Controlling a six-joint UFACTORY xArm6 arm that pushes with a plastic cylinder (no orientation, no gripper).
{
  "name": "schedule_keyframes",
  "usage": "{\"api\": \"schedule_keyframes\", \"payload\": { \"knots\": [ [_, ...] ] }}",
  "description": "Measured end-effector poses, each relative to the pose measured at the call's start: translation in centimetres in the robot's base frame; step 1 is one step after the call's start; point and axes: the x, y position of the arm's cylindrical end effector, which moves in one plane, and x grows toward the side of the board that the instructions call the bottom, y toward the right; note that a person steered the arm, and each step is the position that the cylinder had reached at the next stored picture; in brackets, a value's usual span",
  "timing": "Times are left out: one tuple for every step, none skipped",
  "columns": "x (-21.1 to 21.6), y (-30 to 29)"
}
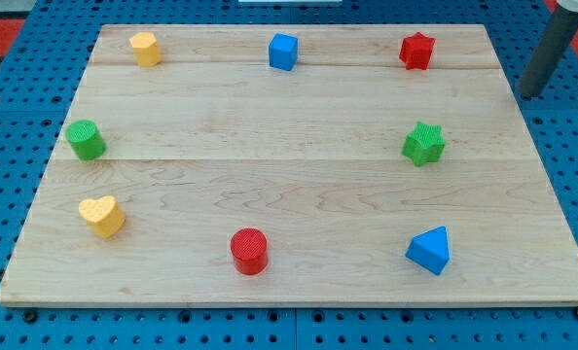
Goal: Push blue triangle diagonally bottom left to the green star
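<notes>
The blue triangle (pixel 429 250) lies near the board's bottom right. The green star (pixel 424 144) sits above it, at the right middle of the board. My rod comes down at the view's top right, and my tip (pixel 530 95) rests just off the board's right edge, up and to the right of the green star and far from the blue triangle.
A wooden board (pixel 299 185) lies on a blue pegboard. On it are a yellow block (pixel 146 48), a blue cube (pixel 283 52), a red star (pixel 416 51), a green cylinder (pixel 86 139), a yellow heart (pixel 102 215) and a red cylinder (pixel 249 251).
</notes>
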Motion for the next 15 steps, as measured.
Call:
{"api": "schedule_keyframes", "payload": {
  "knots": [
    [0.0,0.0],
    [0.4,0.1],
    [1.6,0.7],
    [2.0,3.4],
    [3.2,2.0],
    [4.1,0.0],
    [4.1,-0.1],
    [4.1,-1.1],
    [4.6,-1.1],
    [5.2,-1.1],
    [5.5,-1.1],
    [5.6,-1.1],
    [5.5,-1.1],
    [3.6,-3.5],
    [6.5,-5.7]
  ]
}}
